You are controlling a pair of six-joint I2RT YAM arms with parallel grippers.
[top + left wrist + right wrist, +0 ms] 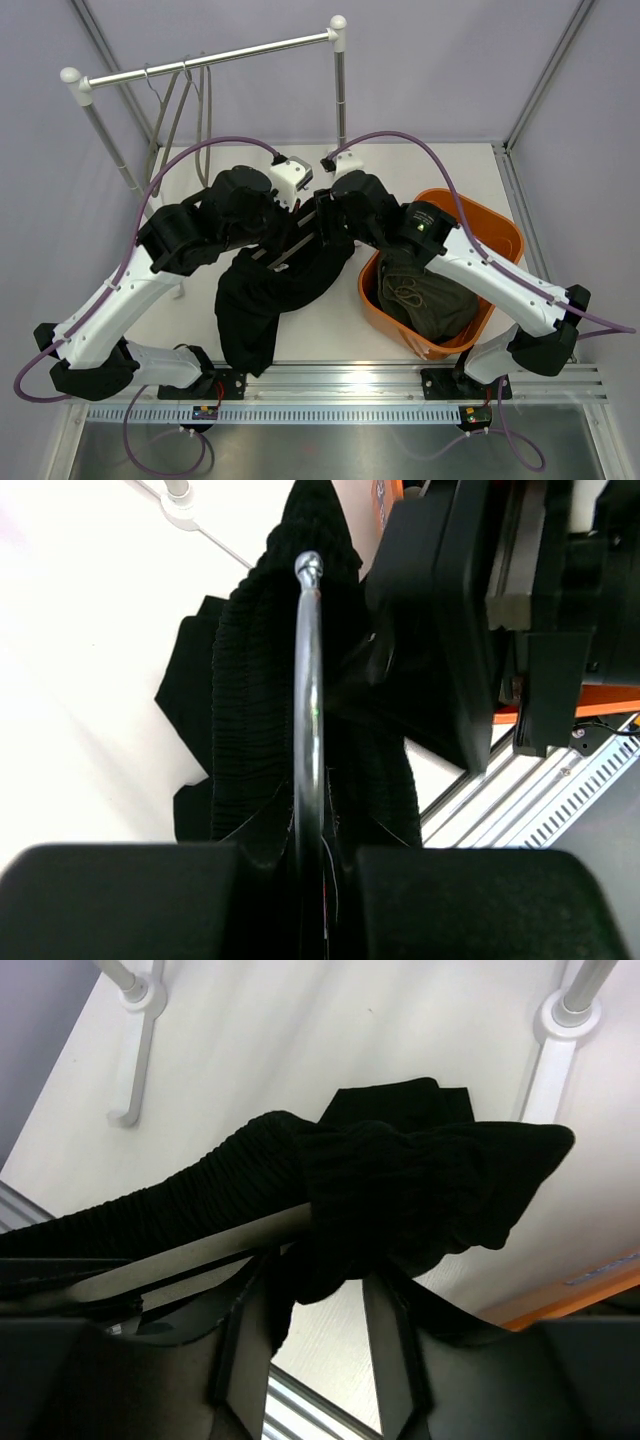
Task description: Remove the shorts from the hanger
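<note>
The black shorts (258, 300) hang by their ribbed waistband from a metal hanger (290, 250) held above the table between both arms. My left gripper (288, 222) is shut on the hanger's hook, and the waistband (245, 730) is bunched around the hanger's bar. My right gripper (322, 215) is at the waistband's end. In the right wrist view its jaws (318, 1290) stand apart, with a lobe of the black shorts (420, 1190) hanging between them beside the bar (230, 1240). The olive-grey shorts (425, 295) with a drawstring lie in the orange basket (500, 225). Navy shorts are not in view.
A clothes rack with a chrome rail (210, 55) stands at the back, with bare wire hangers (180, 110) on its left part. Its white feet show in the right wrist view (135, 995). The basket sits to the right of the arms.
</note>
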